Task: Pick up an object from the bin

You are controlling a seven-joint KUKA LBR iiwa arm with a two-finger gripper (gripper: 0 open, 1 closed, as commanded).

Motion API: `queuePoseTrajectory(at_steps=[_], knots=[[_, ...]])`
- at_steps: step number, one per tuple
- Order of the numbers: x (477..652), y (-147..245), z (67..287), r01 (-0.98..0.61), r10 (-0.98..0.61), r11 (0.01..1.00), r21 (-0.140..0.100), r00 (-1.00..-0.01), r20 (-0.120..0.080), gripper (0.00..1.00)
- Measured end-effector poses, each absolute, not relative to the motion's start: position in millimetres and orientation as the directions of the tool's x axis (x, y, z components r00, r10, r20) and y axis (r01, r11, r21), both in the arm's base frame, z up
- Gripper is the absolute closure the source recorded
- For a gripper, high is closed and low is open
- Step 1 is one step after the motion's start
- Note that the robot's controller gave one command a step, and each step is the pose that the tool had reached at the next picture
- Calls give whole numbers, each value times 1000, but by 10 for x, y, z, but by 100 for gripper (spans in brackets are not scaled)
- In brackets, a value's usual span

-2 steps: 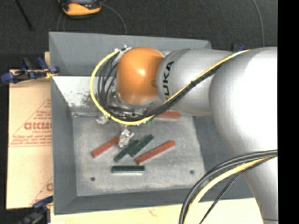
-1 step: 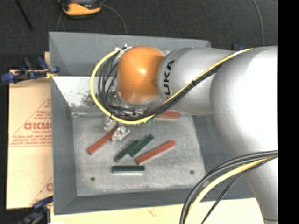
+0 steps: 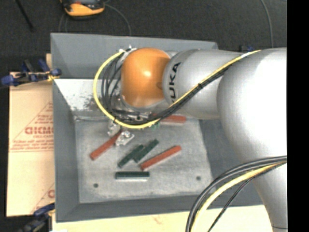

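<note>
Nearest, on the floor of the bin (image 3: 65, 168), the front green stick (image 3: 132, 176) lies flat and alone, across the view. Behind it the right red stick (image 3: 161, 157) lies slanted. Just beside it, on its left, the green pair (image 3: 138, 153) lies with the same slant, the two touching each other. All of them are flat and loose and none leans on a wall, so I judge that each could be taken from above.

More to the left, the left red stick (image 3: 104, 149) is slanted too, and its lower end is well apart from the green pair. The gripper (image 3: 120, 135) is low over the upper end of this stick, perhaps touching it. I judge this is the thing to pick, because it has free floor on both long sides. Whether the gripper is released or clenched I cannot tell.

Farther, the far red stick (image 3: 175, 120) shows partly from under the arm (image 3: 207, 86), near the back wall, where there seems little room to come down.
</note>
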State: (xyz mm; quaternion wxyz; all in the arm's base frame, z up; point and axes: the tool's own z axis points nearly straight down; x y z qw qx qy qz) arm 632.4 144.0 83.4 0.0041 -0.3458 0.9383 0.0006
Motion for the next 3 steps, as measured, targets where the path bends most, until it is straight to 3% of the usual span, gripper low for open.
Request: queuePoseTrajectory(at_steps=[3], knots=[[6308,1435,966,-647,-647,762,2,-762,-1,100]])
